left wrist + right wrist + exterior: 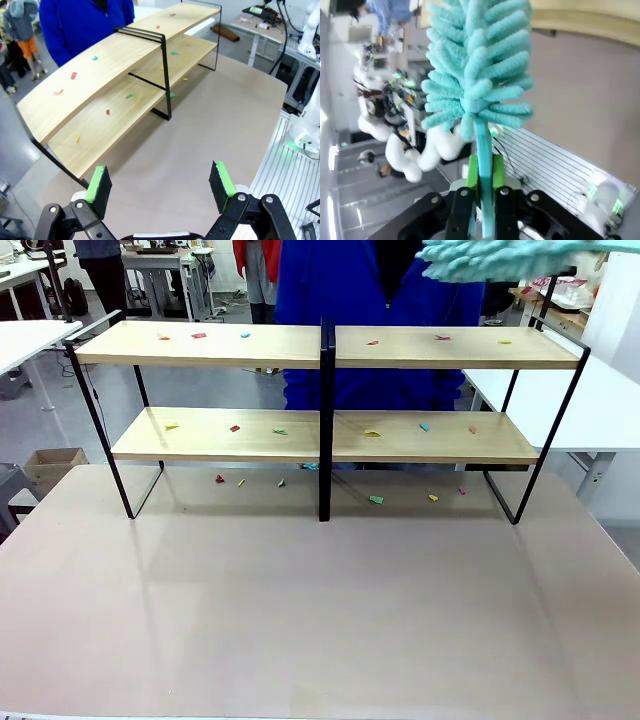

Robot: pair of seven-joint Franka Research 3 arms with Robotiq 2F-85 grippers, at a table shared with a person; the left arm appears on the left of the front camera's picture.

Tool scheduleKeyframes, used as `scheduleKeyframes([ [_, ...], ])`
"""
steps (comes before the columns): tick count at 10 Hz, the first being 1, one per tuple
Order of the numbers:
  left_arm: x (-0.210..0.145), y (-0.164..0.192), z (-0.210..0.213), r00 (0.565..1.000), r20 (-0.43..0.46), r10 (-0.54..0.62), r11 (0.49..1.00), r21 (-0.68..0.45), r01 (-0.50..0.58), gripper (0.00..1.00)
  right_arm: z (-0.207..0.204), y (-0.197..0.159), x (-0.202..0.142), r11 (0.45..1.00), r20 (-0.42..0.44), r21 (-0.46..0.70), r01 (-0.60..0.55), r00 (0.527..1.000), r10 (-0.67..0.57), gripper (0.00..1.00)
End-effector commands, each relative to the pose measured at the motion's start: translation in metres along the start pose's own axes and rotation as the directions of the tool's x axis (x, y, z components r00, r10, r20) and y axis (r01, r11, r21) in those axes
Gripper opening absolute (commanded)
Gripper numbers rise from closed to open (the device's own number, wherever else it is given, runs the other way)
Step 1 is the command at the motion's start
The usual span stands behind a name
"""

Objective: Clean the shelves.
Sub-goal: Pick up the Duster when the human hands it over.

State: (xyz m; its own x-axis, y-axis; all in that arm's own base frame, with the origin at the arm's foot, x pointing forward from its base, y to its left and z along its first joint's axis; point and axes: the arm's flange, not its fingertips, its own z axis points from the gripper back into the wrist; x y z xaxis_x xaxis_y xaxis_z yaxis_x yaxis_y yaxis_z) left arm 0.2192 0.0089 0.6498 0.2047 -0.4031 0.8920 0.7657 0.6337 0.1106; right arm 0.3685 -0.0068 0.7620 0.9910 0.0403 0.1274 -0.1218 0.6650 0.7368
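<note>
Right claw (483, 172) of mine is clamped tight on the thin handle of a fluffy teal duster (477, 75), whose head sits at the upper right of the front view. My left claw (161, 185) is spread wide and holds nothing, above the tabletop (320, 610). The shelves (250, 343) span the middle of the front view, with small coloured scraps (198, 336) strewn over both boards and beneath them. A person in blue (340, 280) stands just behind.
</note>
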Motion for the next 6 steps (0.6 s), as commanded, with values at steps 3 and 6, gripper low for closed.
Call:
scheduleKeyframes([
  [3,0.000,0.001,-0.001,1.000,-0.001,0.002,1.000,-0.002,-0.002,1.00,0.083,-0.056,-0.076,0.894,-0.014,-0.058,-0.445,0.895,0.445,0.00],
  [6,0.000,0.001,-0.001,1.000,-0.001,0.002,1.000,-0.002,-0.002,1.00,0.128,-0.100,-0.115,0.873,-0.020,-0.063,-0.483,0.876,0.483,0.00],
])
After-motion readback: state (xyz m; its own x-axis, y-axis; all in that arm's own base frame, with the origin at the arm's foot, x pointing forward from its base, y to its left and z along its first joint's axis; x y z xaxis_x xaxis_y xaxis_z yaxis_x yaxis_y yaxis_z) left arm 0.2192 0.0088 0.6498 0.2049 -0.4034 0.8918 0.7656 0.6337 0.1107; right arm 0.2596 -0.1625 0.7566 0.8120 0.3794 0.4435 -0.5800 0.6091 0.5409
